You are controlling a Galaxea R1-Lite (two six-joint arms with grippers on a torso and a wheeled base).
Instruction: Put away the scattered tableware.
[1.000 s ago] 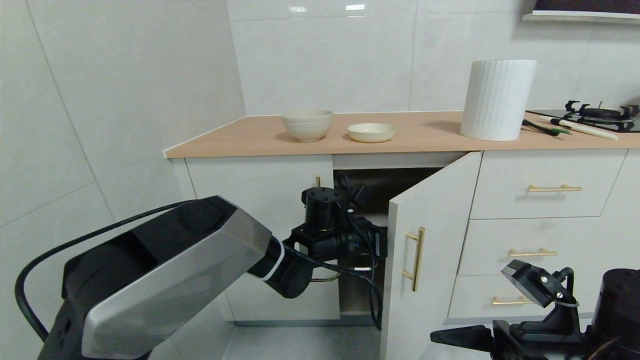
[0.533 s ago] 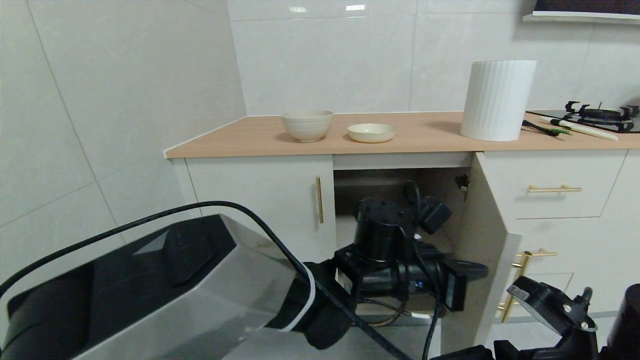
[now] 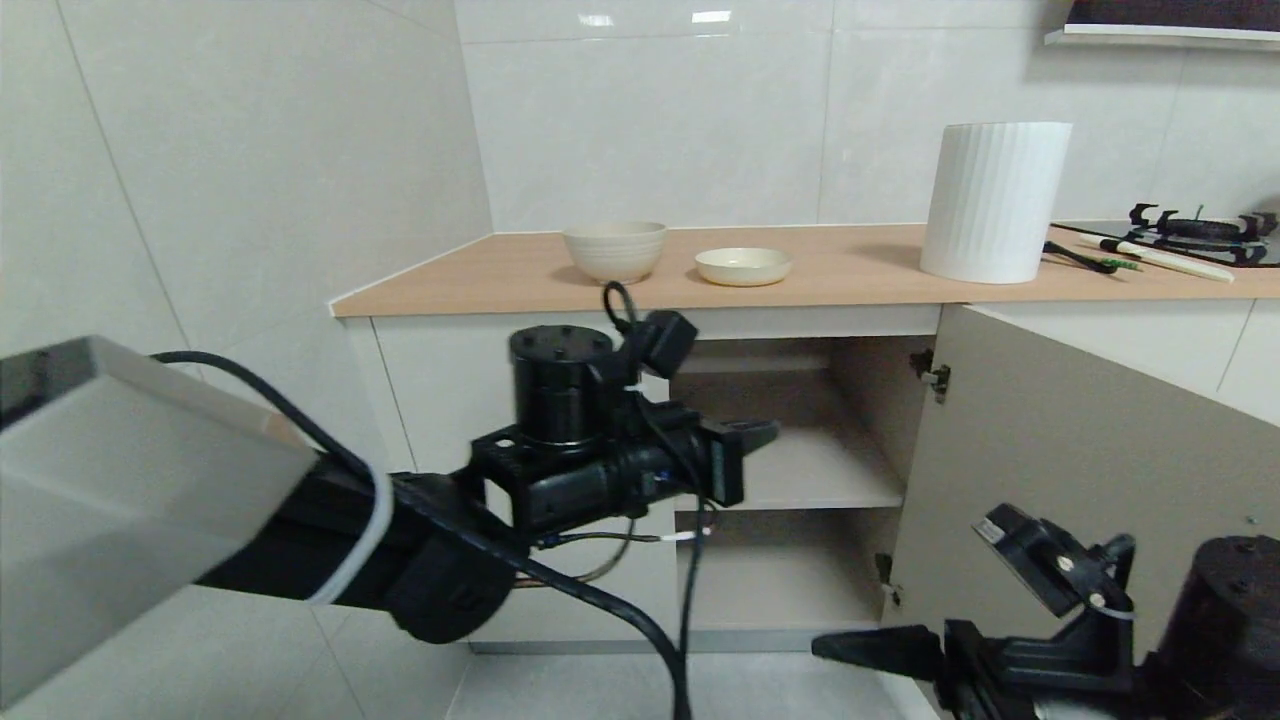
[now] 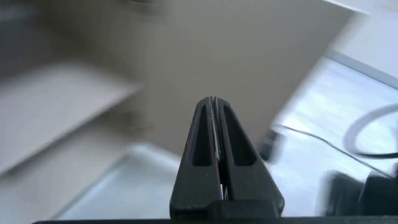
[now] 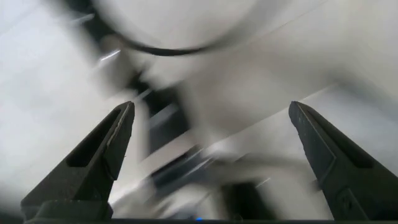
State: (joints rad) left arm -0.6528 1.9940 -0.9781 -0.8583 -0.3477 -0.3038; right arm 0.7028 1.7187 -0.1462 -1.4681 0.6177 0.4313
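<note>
A beige ribbed bowl [image 3: 614, 250] and a small cream plate [image 3: 743, 266] stand on the wooden counter [image 3: 470, 285], apart from both arms. Below them the cabinet [image 3: 800, 470] is wide open, showing a bare shelf and floor. My left gripper [image 3: 765, 430] [image 4: 212, 102] hangs in front of that opening at shelf height, shut with nothing between its fingers. My right gripper [image 3: 850, 648] [image 5: 211, 112] sits low near the floor in front of the swung-out door [image 3: 1080, 450], open and holding nothing.
A tall white ribbed canister [image 3: 995, 200] stands on the counter to the right. Beyond it lie long utensils [image 3: 1150, 255] beside a gas hob [image 3: 1200, 225]. A tiled wall closes the left side. The open door covers the drawers on the right.
The cabinet door has swung from ajar to fully open. My left arm has pulled back to the left and risen to shelf height. My right gripper has shifted slightly left.
</note>
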